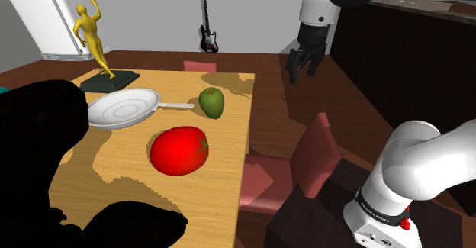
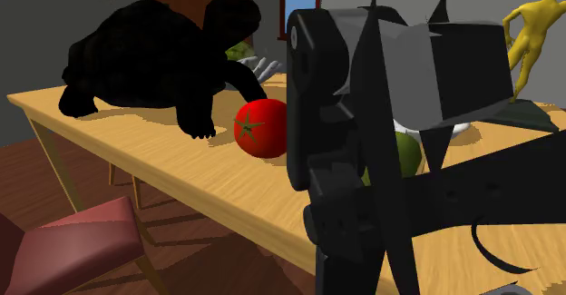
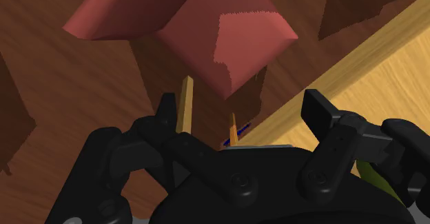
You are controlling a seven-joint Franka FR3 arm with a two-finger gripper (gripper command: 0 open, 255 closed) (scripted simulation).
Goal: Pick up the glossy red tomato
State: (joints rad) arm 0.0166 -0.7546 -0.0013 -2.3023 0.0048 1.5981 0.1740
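a: how far have we got with the tomato [image 1: 179,151]?
b: hardly started, we'd say. it lies untouched near the middle of the wooden table [image 1: 213,185]. our gripper [image 1: 302,74] hangs high, off the table's edge on the shoulder view's right and over the floor. its fingers are spread apart with nothing between them.
a: so the reach, descent, closing and lift are all left to us.
b: yes. around the tomato we see a green fruit [image 1: 211,102] just beyond it and a white pan [image 1: 120,109] beside that. a yellow figurine [image 1: 93,34] stands at the far end, and a big black animal-like shape [image 1: 38,132] sits on the shoulder view's left.
a: anything in our way?
b: the red chair [image 1: 313,159] sits below our likely path, low enough, we judge. the tomato's top looks free.
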